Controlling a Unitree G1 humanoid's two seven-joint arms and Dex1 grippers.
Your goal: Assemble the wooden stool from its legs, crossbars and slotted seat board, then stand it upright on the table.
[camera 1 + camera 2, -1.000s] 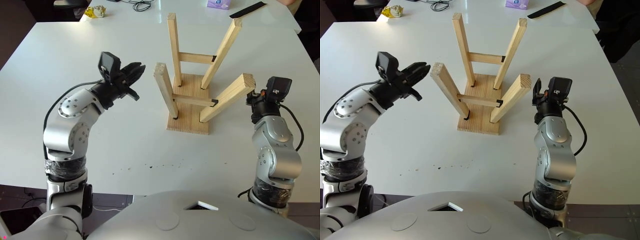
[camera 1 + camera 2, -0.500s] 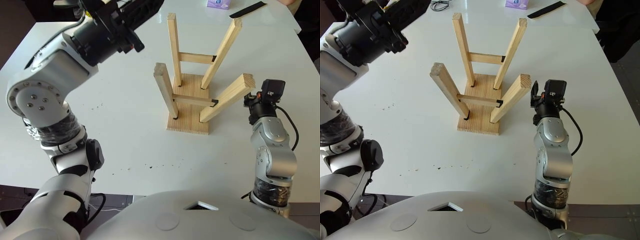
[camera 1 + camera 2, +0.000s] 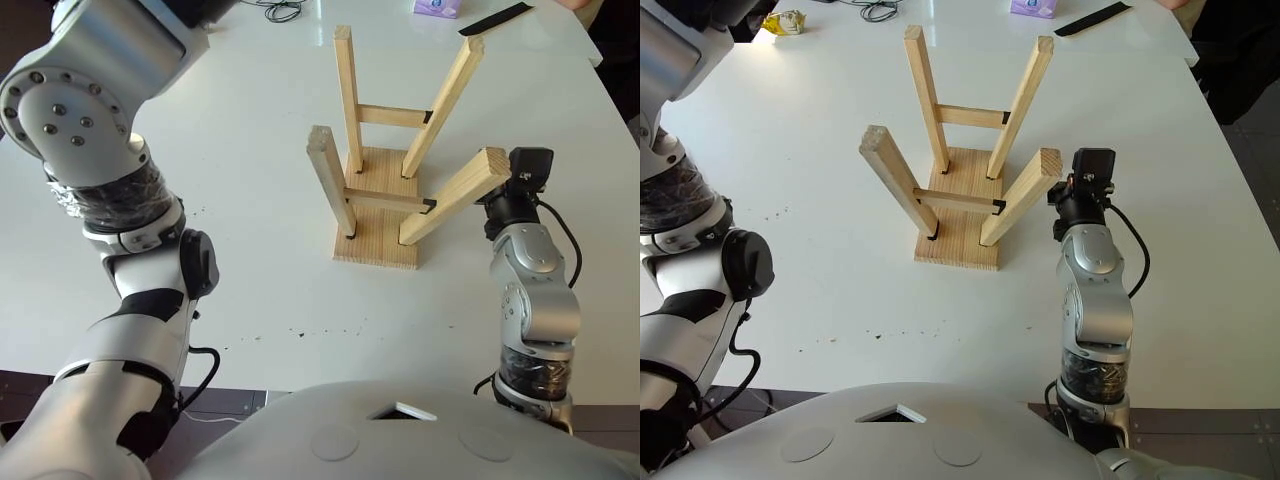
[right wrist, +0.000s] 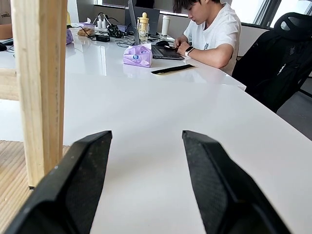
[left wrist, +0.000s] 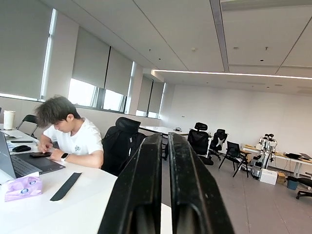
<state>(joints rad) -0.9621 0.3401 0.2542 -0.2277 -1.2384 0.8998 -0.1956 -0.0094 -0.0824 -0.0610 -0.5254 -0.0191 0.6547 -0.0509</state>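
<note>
Tabletop (image 3: 250, 150) bears the upturned stool (image 3: 385, 198); spread right gripper (image 4: 146, 136) should clasp the lower-right leg (image 3: 455, 195) squarely; left gripper (image 5: 165, 139) closed.

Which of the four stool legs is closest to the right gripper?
The near right leg, leaning out to the robot's right; its free end is right beside the right gripper. The other three stand farther off.
</note>
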